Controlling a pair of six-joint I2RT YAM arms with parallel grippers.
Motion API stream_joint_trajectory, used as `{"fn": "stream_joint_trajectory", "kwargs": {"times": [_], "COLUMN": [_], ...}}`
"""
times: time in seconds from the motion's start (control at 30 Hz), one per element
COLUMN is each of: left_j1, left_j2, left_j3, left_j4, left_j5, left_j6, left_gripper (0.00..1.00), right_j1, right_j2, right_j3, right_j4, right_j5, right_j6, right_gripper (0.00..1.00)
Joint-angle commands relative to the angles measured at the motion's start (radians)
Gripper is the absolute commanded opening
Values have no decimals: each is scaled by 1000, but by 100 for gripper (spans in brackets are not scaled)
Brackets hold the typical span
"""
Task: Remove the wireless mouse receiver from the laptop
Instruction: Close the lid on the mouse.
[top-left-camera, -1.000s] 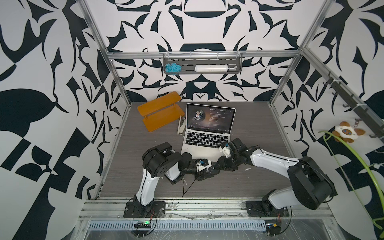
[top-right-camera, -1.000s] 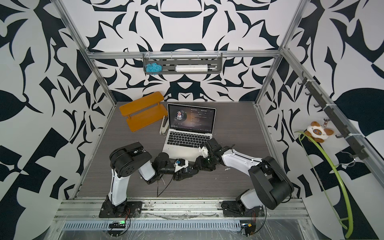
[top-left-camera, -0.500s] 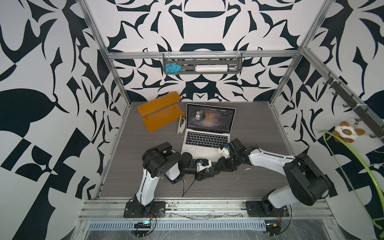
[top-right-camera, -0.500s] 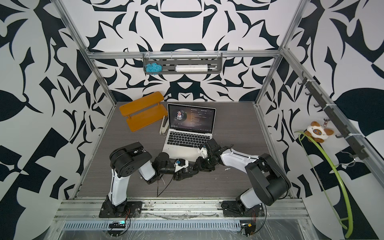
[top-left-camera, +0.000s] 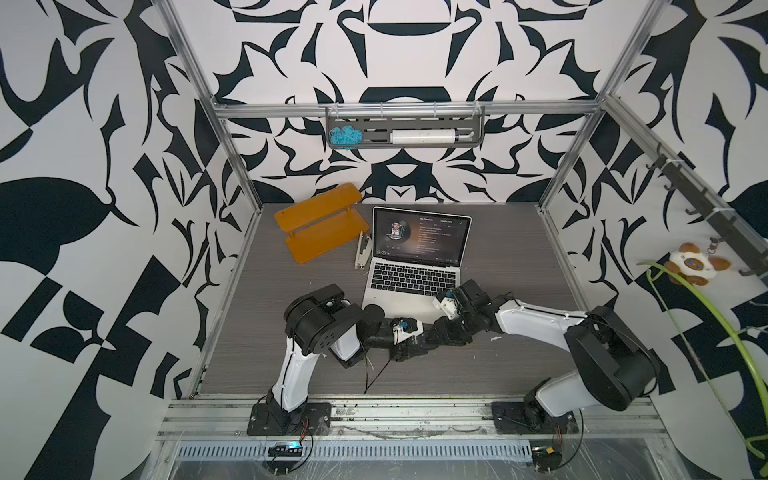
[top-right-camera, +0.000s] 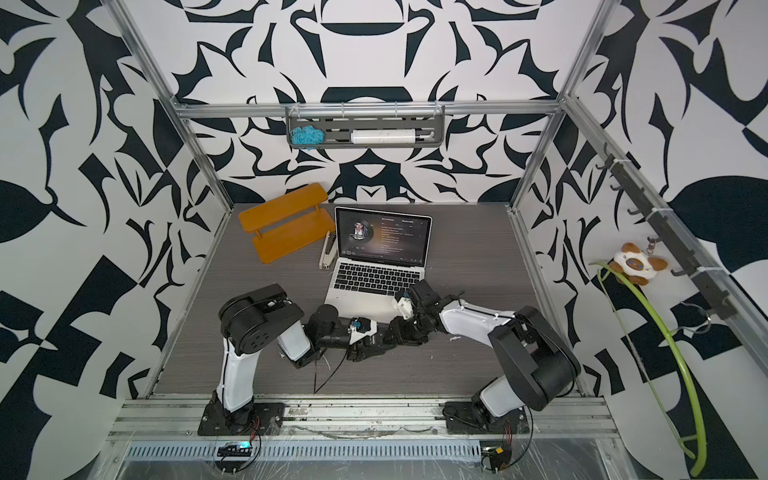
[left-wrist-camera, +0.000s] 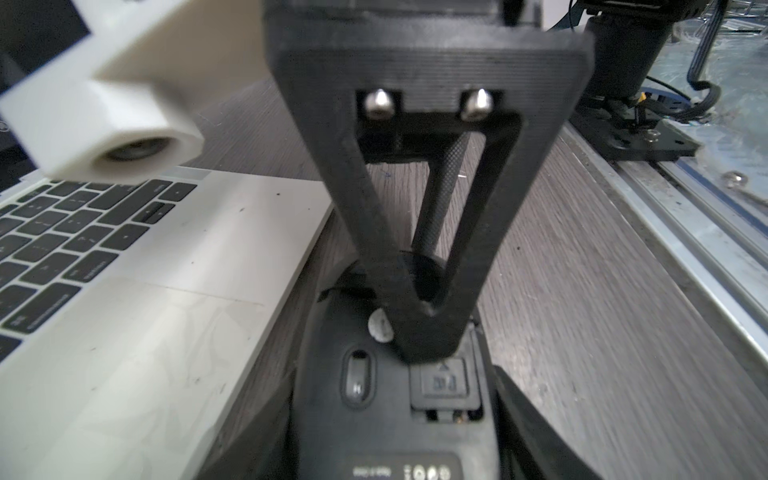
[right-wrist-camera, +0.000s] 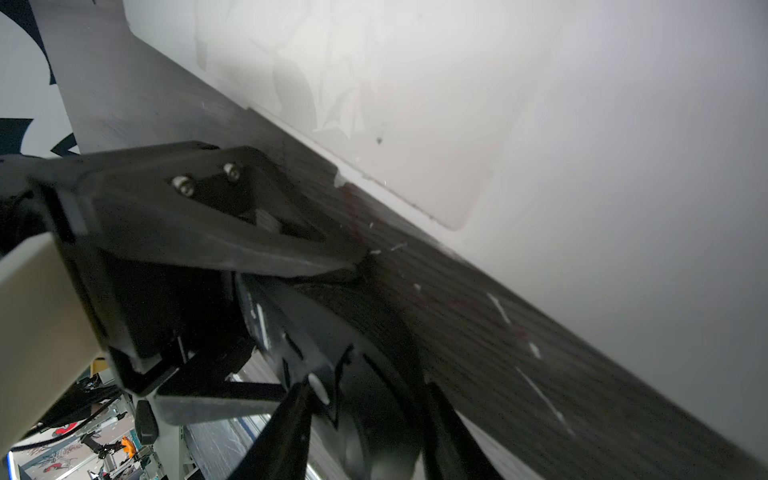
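Two grippers: they meet just off the front edge of the laptop (top-left-camera: 409, 286), low over the surface (top-left-camera: 519, 257), about midway along its front edge
Left gripper (left-wrist-camera: 395, 382): closed on the sides of a black mouse (left-wrist-camera: 374, 436), held underside up
Right gripper (left-wrist-camera: 422, 307): fingers partly apart, tips down at the mouse's underside beside a small white bit (left-wrist-camera: 380, 328); whether they pinch anything I cannot tell
Laptop: open at the middle of the surface, lit screen toward the back edge
Receiver: not made out in any view, so plugged in or already out cannot be told
Risk, slip: the mouse looks smooth and rounded; a push from the right tips could twist it out of the left grip
Risk, laptop: the right arm's white camera housing (top-left-camera: 446, 301) hangs over the laptop's front right corner; a sideways pull could knock or slide it
Risk, small part: a receiver let go here could skitter to the front rail (top-left-camera: 415, 409) and be lost
Risk, arms: the grippers almost touch, so a coarse move may make them collide
Open room: wide and bare toward the right edge and back right corner
Crowded: stapler (top-left-camera: 362, 252) just beside the laptop's left side, orange rack (top-left-camera: 320, 226) near the back left corner
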Motion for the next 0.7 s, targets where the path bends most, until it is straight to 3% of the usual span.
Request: {"fn": "stream_joint_trajectory", "kwargs": {"times": [0.0,0.4,0.67], "left_j1": [3,4,4], "left_j2": [89,87,90], "left_j3": [-25,-25,-23], "left_j4": [-298,-296,-300], "left_j5": [-12,-9,-9], "left_j6": [-72,-73,-73], "left_gripper": [21,21,21], "right_j1": [52,113,111], "right_j2": [80,177,145], "right_j3": [-20,9,-27], "right_j4": [-83,-78,32], "right_j5": [132,229,155], "right_j6": [-30,-3,39], "right_gripper": [43,53,64]}}
